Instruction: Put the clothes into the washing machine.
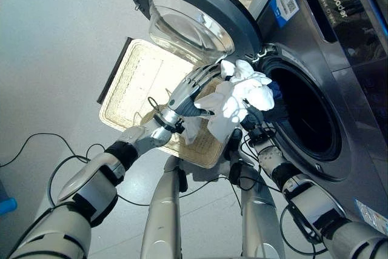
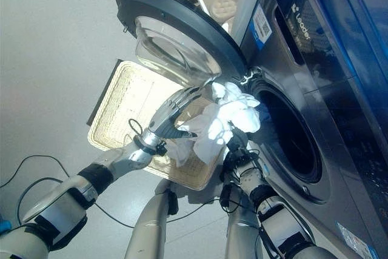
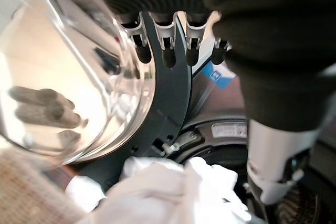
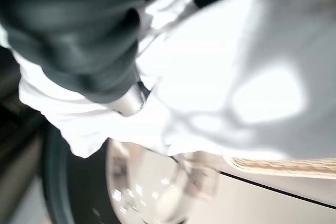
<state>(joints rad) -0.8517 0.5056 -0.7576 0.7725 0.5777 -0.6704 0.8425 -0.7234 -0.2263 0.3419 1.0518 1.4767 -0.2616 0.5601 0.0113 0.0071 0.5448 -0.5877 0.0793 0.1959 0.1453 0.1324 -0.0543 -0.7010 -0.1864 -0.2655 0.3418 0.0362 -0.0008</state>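
A bundle of white clothes [image 1: 237,102] is held up at the rim of the washer's [image 1: 339,83] round opening [image 1: 303,116], level with the hinge of the door [image 1: 194,13], which is swung wide open with its glass bowl facing sideways. The bundle is carried from below by the right hand [image 1: 247,124], whose arm rises from the lower right; the hand itself is buried in the cloth, and in the right wrist view the white fabric is seen wrapped about the dark cover — whether the fingers are curled or straight cannot be told. The left hand [image 1: 193,87] is raised just beside the bundle on its left, fingers [image 3: 167,51] straight and spread, the tips reaching toward the door's dark frame; in the left wrist view they are seen in a row against that frame, with the clothes below them. A trailing fold of the cloth hangs down near the left wrist. A patch of blue [image 1: 276,92] is glimpsed just inside the drum, behind the bundle. A wicker basket [image 1: 130,80] is set on the floor under the open door — its pale woven bottom is lit by sun, and a dark flat edge lies along its far left side.
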